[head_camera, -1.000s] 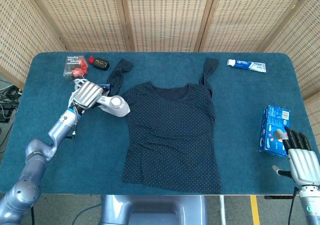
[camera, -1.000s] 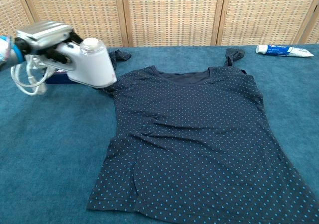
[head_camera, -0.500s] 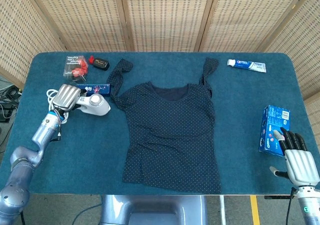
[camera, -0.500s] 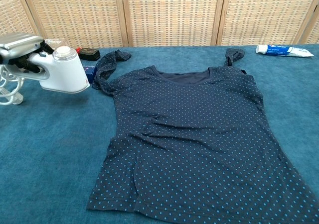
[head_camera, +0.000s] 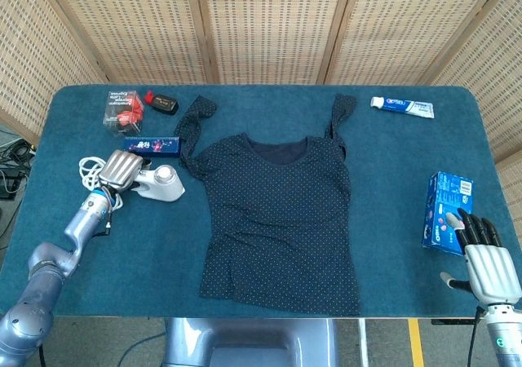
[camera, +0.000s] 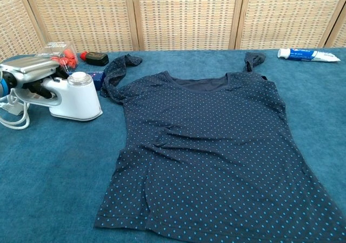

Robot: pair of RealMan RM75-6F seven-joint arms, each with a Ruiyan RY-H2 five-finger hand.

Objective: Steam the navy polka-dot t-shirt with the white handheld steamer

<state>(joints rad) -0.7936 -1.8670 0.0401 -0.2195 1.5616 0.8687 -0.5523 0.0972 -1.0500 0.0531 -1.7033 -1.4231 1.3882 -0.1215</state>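
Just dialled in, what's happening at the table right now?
The left hand grips the white steamer, which stands on the table left of the polka-dot t-shirt, off the fabric. The shirt lies spread flat. The right hand holds nothing, open at the table's near right edge beside a blue box.

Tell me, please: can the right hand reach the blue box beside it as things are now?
Probably yes. The right hand is open, holding nothing, and its fingertips lie right at the near edge of the blue box; nothing lies between them.
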